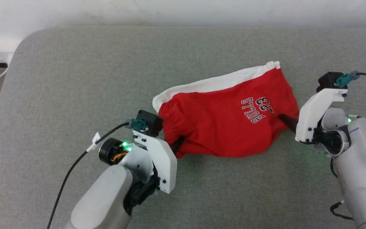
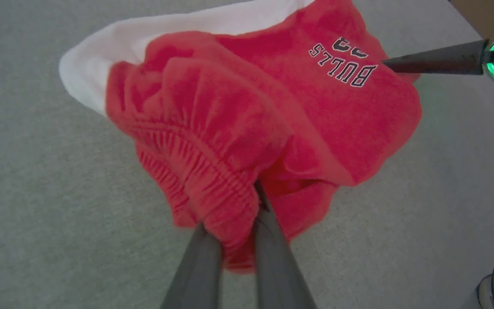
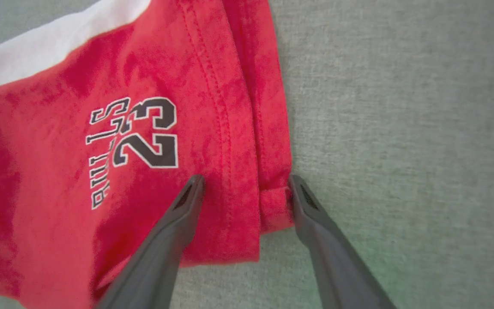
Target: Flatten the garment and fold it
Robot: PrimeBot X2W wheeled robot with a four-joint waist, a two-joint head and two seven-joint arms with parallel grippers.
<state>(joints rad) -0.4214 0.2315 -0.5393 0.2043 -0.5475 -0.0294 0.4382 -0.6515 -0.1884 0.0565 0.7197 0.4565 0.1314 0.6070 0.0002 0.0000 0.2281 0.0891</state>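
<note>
Grey tabletop [image 1: 75, 79] is covered centrally by the crumpled garment [image 1: 227, 124], its waistband clenched by the fingers of the left gripper [image 2: 234, 214]. The fingers of the right gripper [image 3: 247, 180] are spread astride the hem (ungripped), so it may be dragged sideways.

Bare grey table [image 1: 75, 79] to the left and along the far side up to the wall [image 1: 170, 9]: free passage there. Open as well along the near strip between the two arms. Blocked in the middle by the bunched garment [image 1: 221, 121]. Hemmed at both ends: left gripper [image 1: 178, 144] clamped on the waistband, right gripper [image 1: 286, 121] spread astride the hem. Black cable [image 1: 71, 168] trailing beside the left arm.
</note>
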